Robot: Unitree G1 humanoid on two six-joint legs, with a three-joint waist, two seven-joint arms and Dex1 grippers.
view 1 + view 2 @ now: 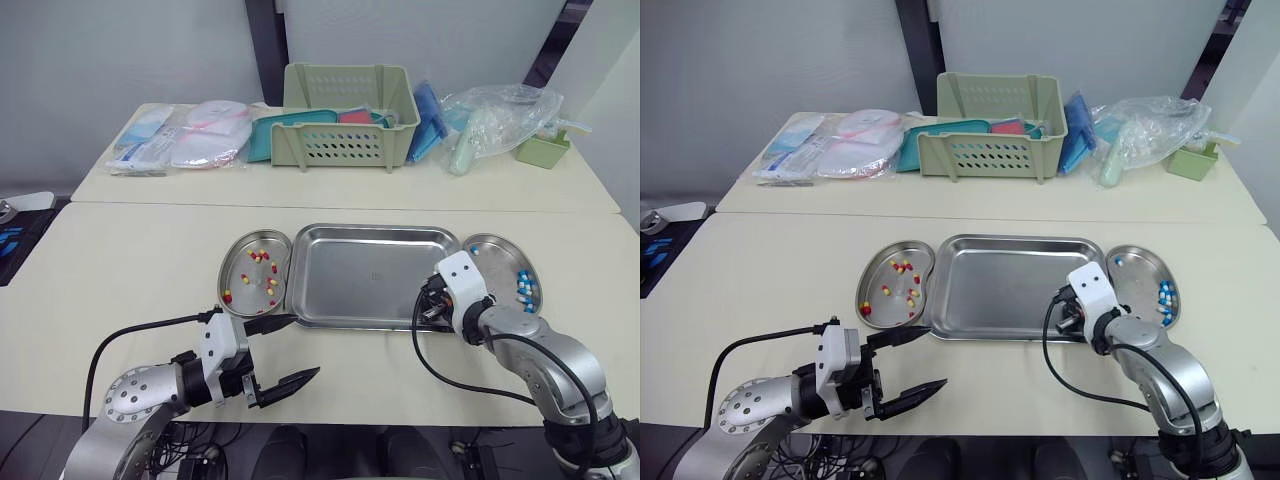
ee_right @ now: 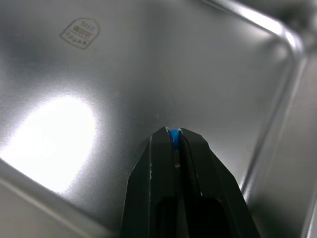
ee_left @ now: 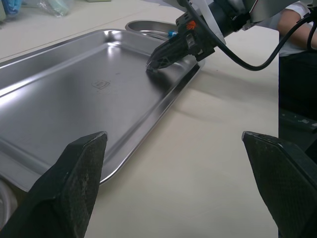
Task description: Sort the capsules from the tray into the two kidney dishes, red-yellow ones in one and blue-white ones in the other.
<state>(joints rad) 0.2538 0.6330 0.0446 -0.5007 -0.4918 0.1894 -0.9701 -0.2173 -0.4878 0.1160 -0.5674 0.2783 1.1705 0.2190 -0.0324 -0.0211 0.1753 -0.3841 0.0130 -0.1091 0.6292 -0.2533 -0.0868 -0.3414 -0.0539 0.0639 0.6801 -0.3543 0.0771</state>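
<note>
Blue-white capsule pinched tight in my right pincer, low over the tray's right end; its kidney dish lies just rightward, nearest this arm. My left pincer gapes wide, empty, near the bench's front edge.

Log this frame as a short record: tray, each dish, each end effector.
tray: no loose capsules seen
left kidney dish: red-yellow capsules
right kidney dish: blue-white capsules
right end effector: shut on held capsule, blue showing, low over the tray's right end
left end effector: open, holding nothing, over the table in front of the left kidney dish
</note>
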